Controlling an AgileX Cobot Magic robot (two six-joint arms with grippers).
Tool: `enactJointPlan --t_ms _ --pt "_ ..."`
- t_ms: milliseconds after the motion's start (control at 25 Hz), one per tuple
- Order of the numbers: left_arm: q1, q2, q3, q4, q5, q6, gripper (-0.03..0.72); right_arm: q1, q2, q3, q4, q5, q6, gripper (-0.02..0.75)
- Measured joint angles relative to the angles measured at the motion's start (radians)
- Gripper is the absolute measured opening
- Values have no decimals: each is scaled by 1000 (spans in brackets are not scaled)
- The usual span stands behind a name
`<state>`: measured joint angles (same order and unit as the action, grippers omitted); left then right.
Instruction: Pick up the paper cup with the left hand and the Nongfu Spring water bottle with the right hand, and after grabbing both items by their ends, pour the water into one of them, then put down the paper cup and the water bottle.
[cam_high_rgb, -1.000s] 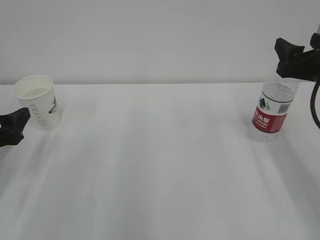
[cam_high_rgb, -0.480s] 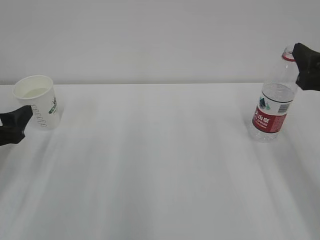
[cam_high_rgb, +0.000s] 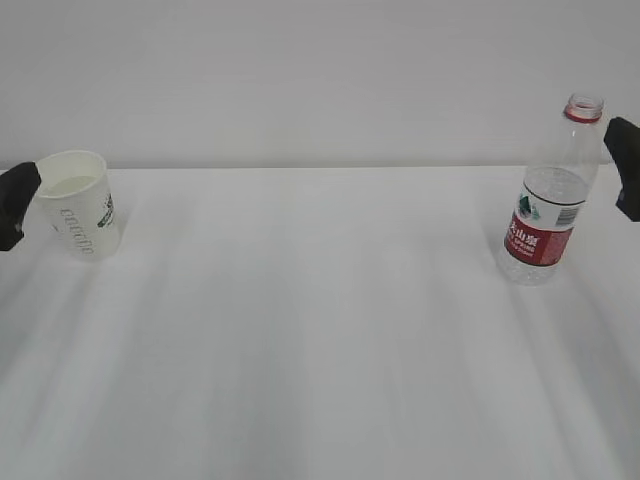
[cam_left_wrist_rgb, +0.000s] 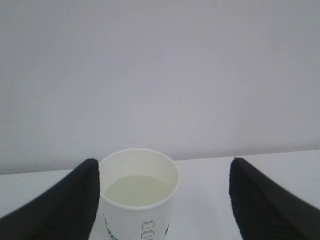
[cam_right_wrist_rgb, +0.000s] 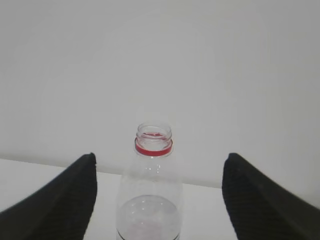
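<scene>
Pulled back since a moment ago: left hand (cam_high_rgb: 14, 204) now just left of the paper cup (cam_high_rgb: 78, 203), right hand (cam_high_rgb: 624, 166) just right of the Nongfu Spring water bottle (cam_high_rgb: 548, 195), both with jaws spread wide and empty. Seen up close from the wrist views: pale water (cam_left_wrist_rgb: 138, 190) inside the cup between the fingers (cam_left_wrist_rgb: 65, 205), and the bottle's uncapped red-ringed mouth. Both upright on the white table (cam_high_rgb: 320, 330), long axes vertical, mouths up, cup at far left, bottle at far right.

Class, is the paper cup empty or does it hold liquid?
It holds liquid: the left wrist view shows a pale liquid surface inside the paper cup, well below its rim.
</scene>
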<state>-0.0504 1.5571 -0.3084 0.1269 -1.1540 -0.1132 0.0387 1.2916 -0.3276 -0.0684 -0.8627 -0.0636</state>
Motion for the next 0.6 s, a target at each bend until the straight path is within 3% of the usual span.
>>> enactJointPlan --t_ms 600 --pt "0 -363 9 26 270 0 587 0 -242 22 0 253 4 589"
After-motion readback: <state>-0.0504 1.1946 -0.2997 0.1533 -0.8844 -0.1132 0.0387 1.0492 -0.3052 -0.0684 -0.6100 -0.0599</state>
